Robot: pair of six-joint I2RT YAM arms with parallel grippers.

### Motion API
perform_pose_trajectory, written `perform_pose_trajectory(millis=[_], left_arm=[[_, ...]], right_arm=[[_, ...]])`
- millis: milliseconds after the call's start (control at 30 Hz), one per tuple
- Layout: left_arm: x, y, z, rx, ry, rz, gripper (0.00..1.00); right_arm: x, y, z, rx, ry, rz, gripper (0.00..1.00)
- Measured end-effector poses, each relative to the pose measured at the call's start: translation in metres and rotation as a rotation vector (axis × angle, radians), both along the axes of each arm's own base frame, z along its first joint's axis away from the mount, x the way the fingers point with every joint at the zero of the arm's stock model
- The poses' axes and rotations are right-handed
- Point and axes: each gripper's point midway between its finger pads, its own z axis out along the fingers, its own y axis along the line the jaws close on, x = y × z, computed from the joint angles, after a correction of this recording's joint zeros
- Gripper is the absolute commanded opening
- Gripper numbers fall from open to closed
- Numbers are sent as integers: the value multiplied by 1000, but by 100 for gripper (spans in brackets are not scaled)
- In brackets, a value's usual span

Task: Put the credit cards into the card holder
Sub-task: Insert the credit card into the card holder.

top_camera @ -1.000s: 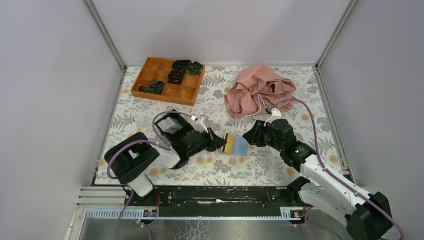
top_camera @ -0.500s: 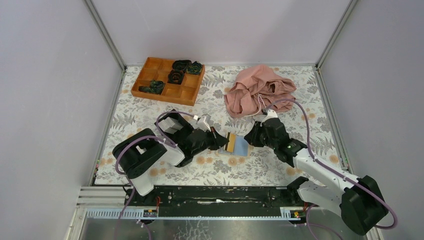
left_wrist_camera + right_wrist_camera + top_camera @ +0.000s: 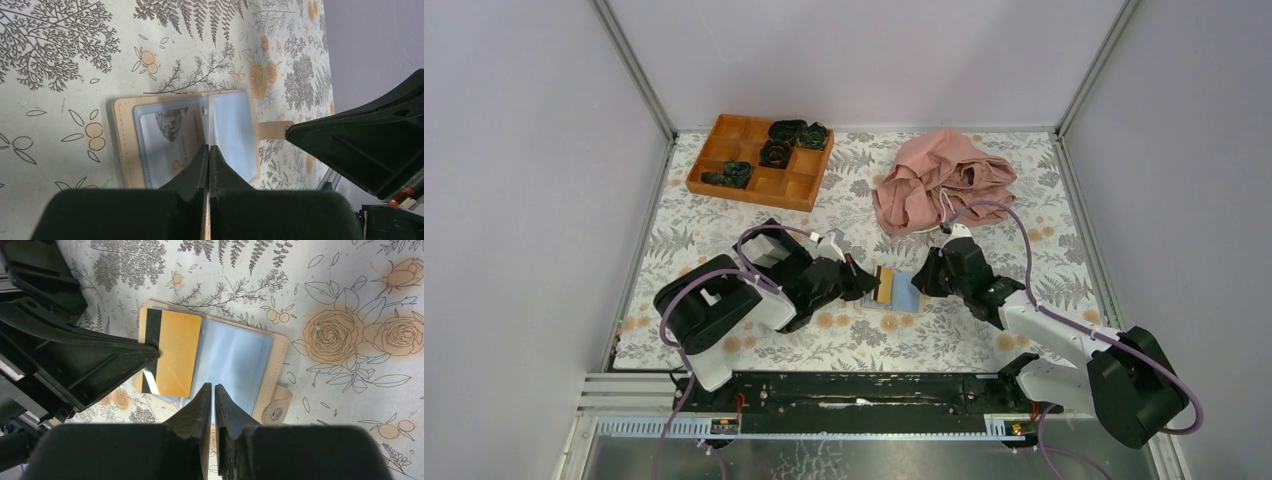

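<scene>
The card holder (image 3: 908,294) lies open on the floral cloth, tan with bluish clear sleeves (image 3: 235,352) and a snap tab (image 3: 274,410). A pale card (image 3: 167,135) sits under its left sleeve. My left gripper (image 3: 867,283) is shut on a gold credit card (image 3: 175,352) with a black stripe, holding it tilted over the holder's left half. In the left wrist view that gripper (image 3: 208,146) shows the card only edge-on between the fingers. My right gripper (image 3: 922,281) is at the holder's right edge. Its jaws (image 3: 211,385) are closed to a thin slit, with nothing seen between them.
An orange-brown compartment tray (image 3: 724,150) with dark coiled items stands at the back left. A crumpled pink cloth (image 3: 939,180) lies at the back right, just behind the right arm. Grey walls close in the table on three sides.
The right gripper has come down at the holder's edge, and its jaws have closed from partly open to a slit. The left gripper still holds the gold card, barely shifted.
</scene>
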Motion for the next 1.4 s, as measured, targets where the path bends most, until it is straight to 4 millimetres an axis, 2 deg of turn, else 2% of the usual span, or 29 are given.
perform_pose_trajectory(millis=[700, 1100, 1400], left_arm=[[3, -8, -10, -45, 93, 35, 0], [-3, -13, -9, -92, 145, 25, 0], [-5, -15, -10, -118, 171, 24, 0]], right_arm=[[-2, -9, -40, -81, 77, -28, 10], [1, -18, -50, -127, 85, -69, 8], [4, -18, -51, -121, 84, -84, 8]])
